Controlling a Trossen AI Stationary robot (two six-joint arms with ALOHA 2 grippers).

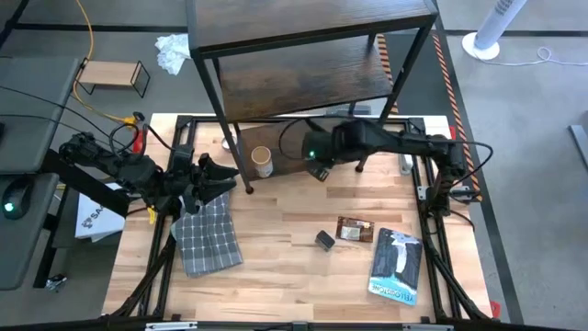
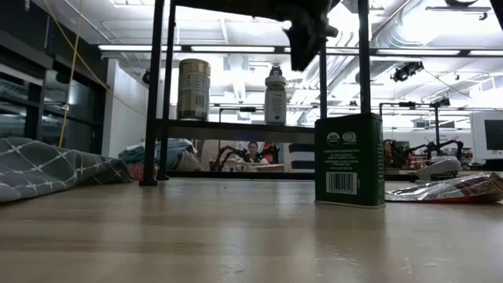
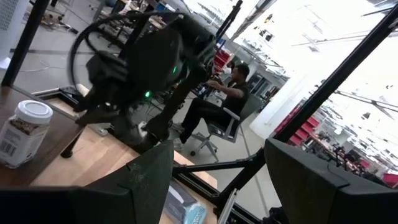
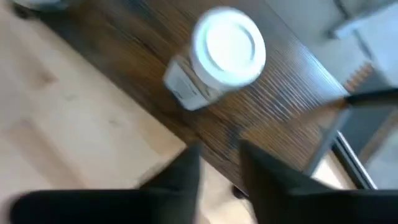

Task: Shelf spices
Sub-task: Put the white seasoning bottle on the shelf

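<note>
At the far edge of the table (image 1: pixel 303 276), where the shelf (image 1: pixel 312 55) is standing, I am seeing the right gripper (image 4: pixel 217 165) hanging at the front of the lowest board, above a white-capped jar (image 4: pixel 219 56) that is sitting upright on that dark board. In the right wrist view its two fingers are standing close together with a narrow gap between them and nothing in that gap, and the jar is lying apart from them; I cannot tell whether the jaws are fully released or clenching. From overhead I am noting a tan round canister (image 1: pixel 262 162) standing on the same board, to the left of the right arm. The low view is showing this canister and a slimmer white-capped bottle (image 2: pixel 275 96) side by side on the board. On the table itself, a green tin (image 2: pixel 350 159) is standing upright beside a flat packet (image 1: pixel 355 230), with a blue-and-white book (image 1: pixel 395 267) near them. The left gripper (image 1: pixel 213 176) is waiting over the table's left side, high above a grey checked cloth (image 1: pixel 208 241); its fingers are standing spread apart and are holding nothing.
</note>
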